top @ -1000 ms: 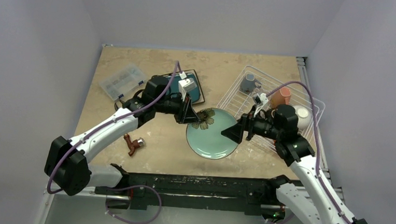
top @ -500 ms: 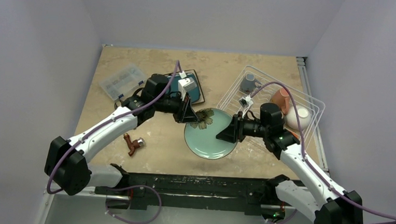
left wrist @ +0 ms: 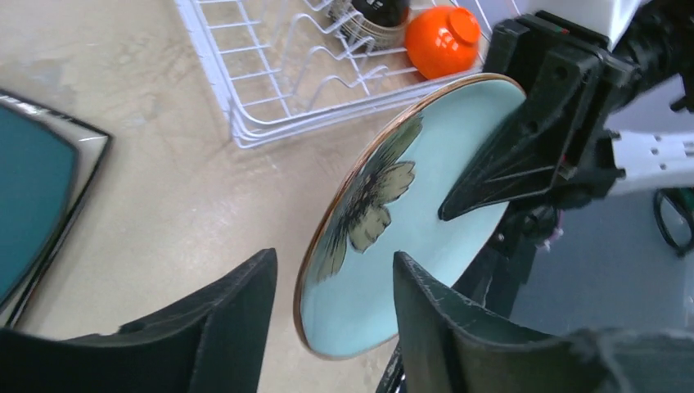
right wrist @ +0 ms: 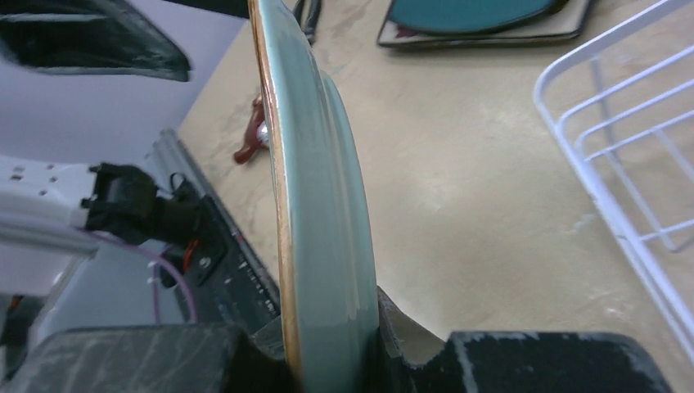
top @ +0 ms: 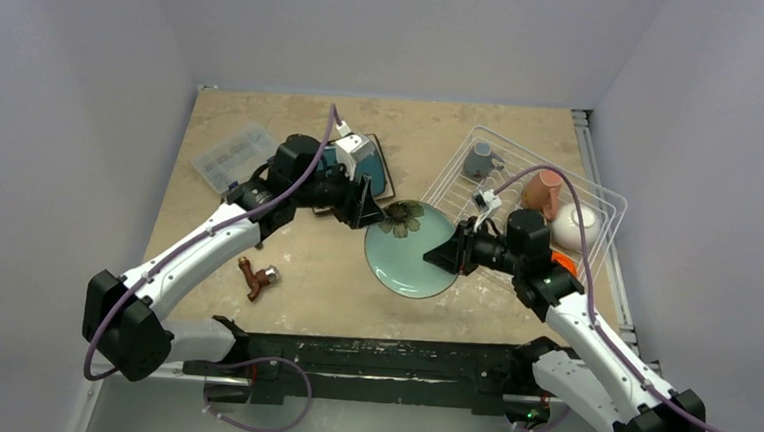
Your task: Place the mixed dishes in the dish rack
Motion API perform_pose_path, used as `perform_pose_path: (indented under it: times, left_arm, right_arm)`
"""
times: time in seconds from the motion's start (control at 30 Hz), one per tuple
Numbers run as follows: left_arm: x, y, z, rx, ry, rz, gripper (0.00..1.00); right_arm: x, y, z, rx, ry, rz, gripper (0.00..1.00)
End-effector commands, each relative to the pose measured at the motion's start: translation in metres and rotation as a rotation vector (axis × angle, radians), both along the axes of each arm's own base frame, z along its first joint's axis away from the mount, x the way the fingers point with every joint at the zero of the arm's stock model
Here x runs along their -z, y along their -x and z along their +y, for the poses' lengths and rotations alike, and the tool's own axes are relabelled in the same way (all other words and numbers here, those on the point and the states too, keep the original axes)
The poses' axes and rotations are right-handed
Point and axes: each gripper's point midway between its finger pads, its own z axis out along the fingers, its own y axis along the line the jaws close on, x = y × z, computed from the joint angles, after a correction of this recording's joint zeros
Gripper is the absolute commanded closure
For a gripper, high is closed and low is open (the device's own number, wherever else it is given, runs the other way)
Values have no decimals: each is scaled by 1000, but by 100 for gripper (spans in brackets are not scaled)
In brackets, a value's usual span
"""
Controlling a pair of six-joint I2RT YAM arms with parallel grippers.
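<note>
The round plate [top: 411,250] hangs tilted on edge over the desk [top: 304,271], just left of the rack [top: 599,201]. The right pincer [top: 453,255] clamps only its right rim. I judge that so narrow a hold on glazed ware could let it pivot or slip out. Swinging it toward the rack could also clip the left pincer [top: 370,211], whose jaws stand apart astride the far rim. Both arms reach inward, pincers facing each other.
</note>
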Motion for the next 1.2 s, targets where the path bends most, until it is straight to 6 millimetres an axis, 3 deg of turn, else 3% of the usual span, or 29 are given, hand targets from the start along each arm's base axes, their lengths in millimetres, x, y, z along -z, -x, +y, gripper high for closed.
perform_pose_path:
  times: [0.0,0.07,0.13,0.27,0.37,0.5,0.8,0.97,1.17]
  left_arm:
    - [-58,-27,34,-275,29,-206,34]
    - [-71,-31,53,-382,49,-273,19]
    - [-79,-33,74,-490,61,-329,17]
    - [-86,-40,106,-666,60,-388,16]
    - [-86,-41,112,-695,46,-387,17]
    - [-83,-41,107,-669,36,-365,20]
    - [-80,-41,100,-641,51,-341,21]
    - [-75,-44,98,-638,44,-325,21]
    - [-71,-46,93,-617,51,-304,21]
  right_arm:
    - [-56,-26,-20,168,-15,-268,100]
    - [-75,-21,-22,147,-17,-364,100]
    - [-97,-19,-28,160,-11,-431,100]
    - [-141,-30,-61,322,95,-555,100]
    - [-170,-34,-86,426,182,-636,100]
    - [-193,-36,-119,520,336,-735,100]
    - [-197,-51,-168,642,657,-818,100]
    - [-183,-78,-177,650,834,-816,100]
    - [-157,-113,-172,564,996,-829,100]
